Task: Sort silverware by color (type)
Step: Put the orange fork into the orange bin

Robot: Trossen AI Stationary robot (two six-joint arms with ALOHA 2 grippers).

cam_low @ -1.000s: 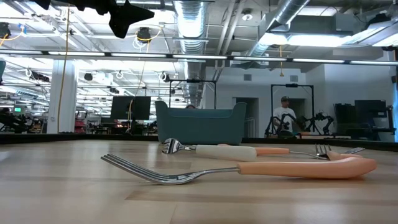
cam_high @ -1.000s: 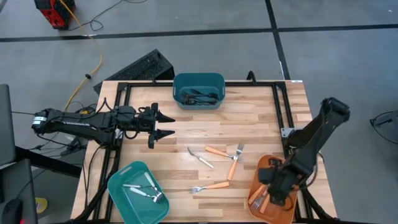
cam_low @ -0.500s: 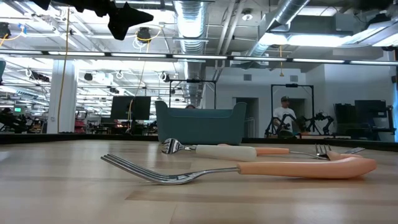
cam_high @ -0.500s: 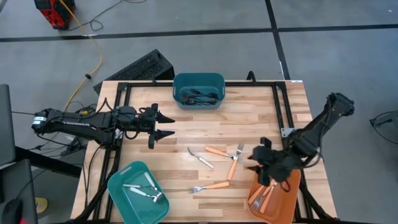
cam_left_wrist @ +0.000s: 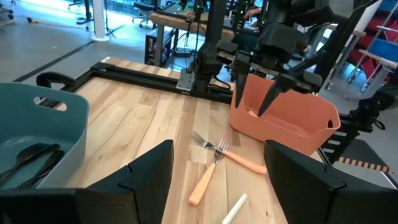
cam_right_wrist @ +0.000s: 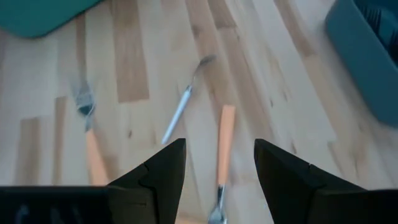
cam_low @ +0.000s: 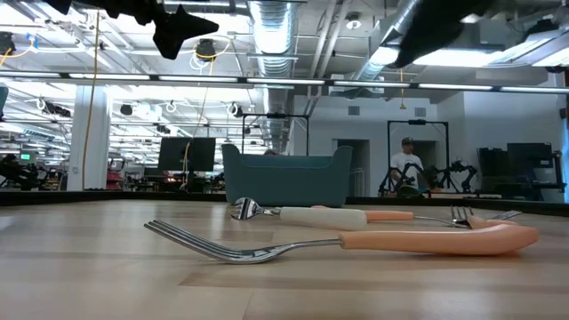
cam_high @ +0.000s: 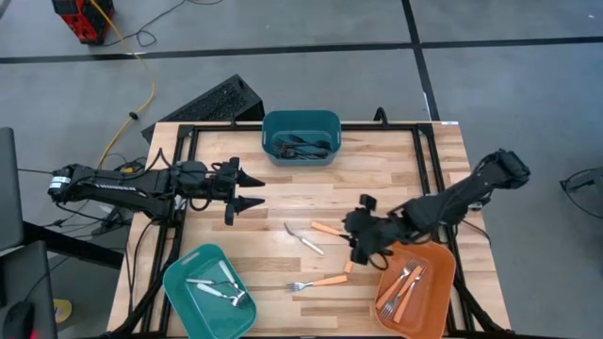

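Note:
Three orange-handled forks (cam_high: 330,229) (cam_high: 355,247) (cam_high: 320,281) and one white-handled utensil (cam_high: 303,237) lie flat on the wooden table's middle. My right gripper (cam_high: 356,235) is open and empty, held above these forks. In its wrist view (cam_right_wrist: 219,143) an orange fork (cam_right_wrist: 224,146) lies between the fingers, farther off. My left gripper (cam_high: 262,190) is open and empty above the table's left part. The nearest orange fork also shows in the low view (cam_low: 356,242).
An orange bin (cam_high: 435,299) at the near right holds orange forks. A teal bin (cam_high: 188,273) at the near left holds white utensils. A dark teal bin (cam_high: 301,122) at the far edge holds black utensils. A black frame (cam_high: 188,132) edges the table.
My right gripper has risen out of the orange bin and gone toward the table's left, and now stands over the forks in the table's middle. The forks on the table have not moved.

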